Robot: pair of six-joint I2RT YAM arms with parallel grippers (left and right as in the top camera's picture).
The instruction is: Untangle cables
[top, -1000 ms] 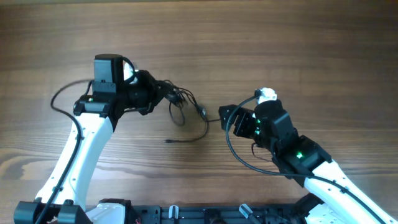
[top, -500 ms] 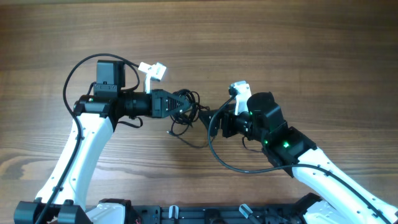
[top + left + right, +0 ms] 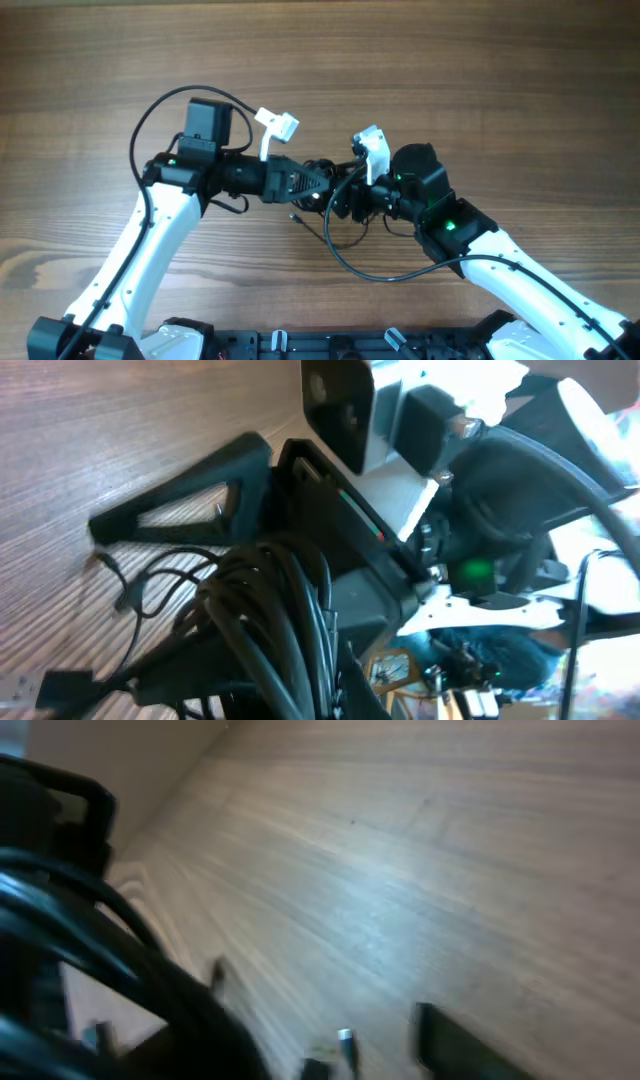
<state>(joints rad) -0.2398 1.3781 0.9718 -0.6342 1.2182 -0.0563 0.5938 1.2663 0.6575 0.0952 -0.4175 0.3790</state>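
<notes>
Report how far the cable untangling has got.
Done: nothing visible; the cables are one bunched clump. In hand: the left gripper is shut on that clump, with the right gripper close against it; whether it grips anything is unclear. Left: pulling every cord free and laying them apart on the table.

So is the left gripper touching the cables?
Touching. The left wrist view shows the cables bundled straight out from the left gripper, clamped between its shut fingers.
</notes>
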